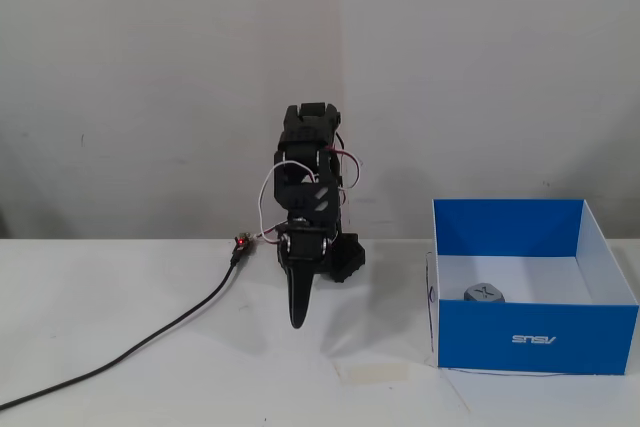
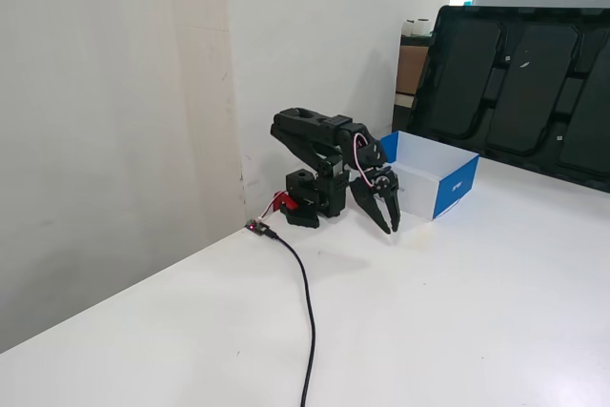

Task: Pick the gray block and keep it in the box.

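Block (image 1: 484, 293) lay on box (image 1: 537, 338) floor, near front-left corner (task judged done) | gripper (image 2: 391, 227) empty, jaws slightly parted, low over worktop (image 2: 457, 312), apart from box | block judged light, rigid; grip opposite flat faces.

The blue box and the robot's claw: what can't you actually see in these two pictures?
- Gray block: in one fixed view, hidden behind the box wall; in the other, its lower part sits below the front wall.
- Gripper: seen edge-on, so the jaws' gap is unreadable there.
- Cable: cut off at the left edge.
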### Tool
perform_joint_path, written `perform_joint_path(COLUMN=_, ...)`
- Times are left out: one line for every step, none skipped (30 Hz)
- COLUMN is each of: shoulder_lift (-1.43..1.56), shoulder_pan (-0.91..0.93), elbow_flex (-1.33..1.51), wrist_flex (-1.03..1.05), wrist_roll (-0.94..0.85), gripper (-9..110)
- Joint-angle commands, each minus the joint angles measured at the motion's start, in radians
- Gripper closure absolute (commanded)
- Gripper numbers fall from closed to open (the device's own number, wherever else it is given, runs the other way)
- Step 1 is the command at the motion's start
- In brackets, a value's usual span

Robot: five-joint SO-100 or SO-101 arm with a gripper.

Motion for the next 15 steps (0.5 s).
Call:
perform_joint_path(shoulder_lift=0.077, shoulder_pan=0.011, elbow_flex=0.046, wrist_flex=-0.049, wrist_roll=-0.006, gripper=101)
perform_joint_path(shoulder_lift=0.104, shoulder_pan=0.012, elbow_flex=0.071, wrist_flex=-0.052, wrist_roll=-0.006, gripper=101)
perform_joint_path(shoulder_lift=0.14, shoulder_pan=0.011, elbow_flex=0.095, wrist_flex=-0.051, wrist_roll=-0.006, gripper=101)
perform_joint_path(shoulder_lift=0.187, shoulder_pan=0.011, elbow_flex=0.112, wrist_flex=-0.034, wrist_roll=-0.006, gripper=101)
perform_joint_path(shoulder_lift=0.247, shoulder_pan=0.011, elbow_flex=0.124, wrist_flex=-0.012, wrist_roll=-0.006, gripper=101)
perform_joint_path(shoulder_lift=0.314, shoulder_pan=0.009, elbow_flex=0.141, wrist_flex=0.014, wrist_roll=-0.006, gripper=101)
perform_joint_path(shoulder_lift=0.385, shoulder_pan=0.008, elbow_flex=0.163, wrist_flex=0.034, wrist_roll=-0.006, gripper=101)
perform_joint_path(shoulder_lift=0.453, shoulder_pan=0.009, elbow_flex=0.183, wrist_flex=0.055, wrist_roll=-0.006, gripper=101)
perform_joint_path(shoulder_lift=0.52, shoulder_pan=0.012, elbow_flex=0.201, wrist_flex=0.08, wrist_roll=-0.006, gripper=101)
perform_joint_path(shoulder_lift=0.586, shoulder_pan=0.017, elbow_flex=0.218, wrist_flex=0.104, wrist_roll=-0.008, gripper=101)
perform_joint_path(shoulder_lift=0.653, shoulder_pan=0.02, elbow_flex=0.238, wrist_flex=0.132, wrist_roll=-0.014, gripper=101)
perform_joint_path(shoulder_lift=0.726, shoulder_pan=0.023, elbow_flex=0.255, wrist_flex=0.164, wrist_roll=-0.015, gripper=101)
perform_joint_path(shoulder_lift=0.715, shoulder_pan=0.025, elbow_flex=0.252, wrist_flex=0.164, wrist_roll=-0.018, gripper=101)
perform_joint_path(shoulder_lift=0.723, shoulder_pan=0.029, elbow_flex=0.256, wrist_flex=0.166, wrist_roll=-0.02, gripper=101)
perform_joint_path(shoulder_lift=0.723, shoulder_pan=0.028, elbow_flex=0.256, wrist_flex=0.17, wrist_roll=-0.02, gripper=101)
